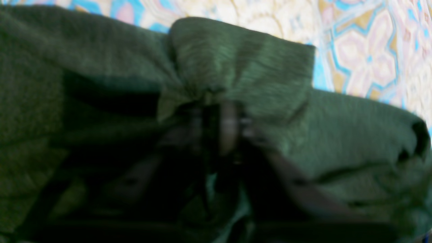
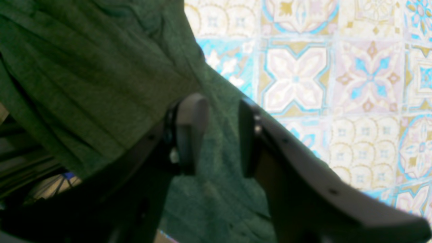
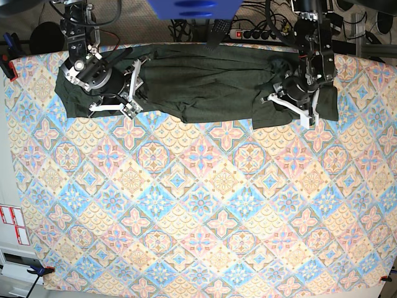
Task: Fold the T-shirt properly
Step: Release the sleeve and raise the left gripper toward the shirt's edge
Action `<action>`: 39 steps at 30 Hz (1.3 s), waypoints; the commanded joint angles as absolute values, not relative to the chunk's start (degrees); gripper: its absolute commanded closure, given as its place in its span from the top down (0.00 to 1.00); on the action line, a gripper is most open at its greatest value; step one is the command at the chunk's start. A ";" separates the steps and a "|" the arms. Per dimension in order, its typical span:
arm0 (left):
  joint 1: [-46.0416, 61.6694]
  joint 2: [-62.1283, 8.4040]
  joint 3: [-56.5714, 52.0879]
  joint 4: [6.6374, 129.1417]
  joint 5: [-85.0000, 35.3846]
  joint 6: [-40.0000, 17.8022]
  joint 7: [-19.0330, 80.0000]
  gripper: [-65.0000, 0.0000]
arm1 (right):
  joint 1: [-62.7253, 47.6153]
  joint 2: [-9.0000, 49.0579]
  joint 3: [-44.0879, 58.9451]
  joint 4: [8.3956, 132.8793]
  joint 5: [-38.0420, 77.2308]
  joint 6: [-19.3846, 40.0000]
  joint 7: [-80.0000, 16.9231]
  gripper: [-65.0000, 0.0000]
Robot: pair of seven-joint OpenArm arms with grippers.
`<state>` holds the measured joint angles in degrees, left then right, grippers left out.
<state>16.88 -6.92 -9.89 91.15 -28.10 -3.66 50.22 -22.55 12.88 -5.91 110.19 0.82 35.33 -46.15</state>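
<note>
The T-shirt (image 3: 205, 81), dark green, lies stretched along the far edge of the table and is bunched at both ends. In the left wrist view my left gripper (image 1: 219, 125) is shut on a gathered pinch of the T-shirt (image 1: 243, 57), with cloth puckered around the tips; the picture is blurred. In the base view that left gripper (image 3: 290, 102) sits on the shirt's right end. My right gripper (image 2: 218, 133) stands open, its fingers (image 2: 189, 131) apart, with T-shirt cloth (image 2: 101, 77) beneath them and showing in the gap. The right gripper (image 3: 132, 93) is at the shirt's left end.
A tablecloth (image 3: 198, 205) patterned with pastel tiles covers the table. Behind the far edge lie a power strip (image 3: 248, 32) and cables. A blue object (image 3: 189, 7) hangs at the top centre. Clamps hold the cloth at the corners (image 3: 6, 62).
</note>
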 commanded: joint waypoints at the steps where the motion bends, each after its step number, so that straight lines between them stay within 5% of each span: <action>1: 17.01 -6.90 -9.89 93.32 -28.79 -4.26 50.24 0.00 | -22.37 13.32 -5.76 111.16 1.45 35.12 -45.14 0.30; 22: 29.67 -6.90 -19.03 110.55 -28.79 -4.62 47.87 0.00 | -22.29 13.32 -5.76 111.16 1.45 35.12 -45.05 0.30; 39: 31.16 -5.58 -31.43 110.29 -28.70 -4.70 47.87 0.00 | -22.02 13.32 -5.76 111.08 1.45 35.12 -45.05 0.30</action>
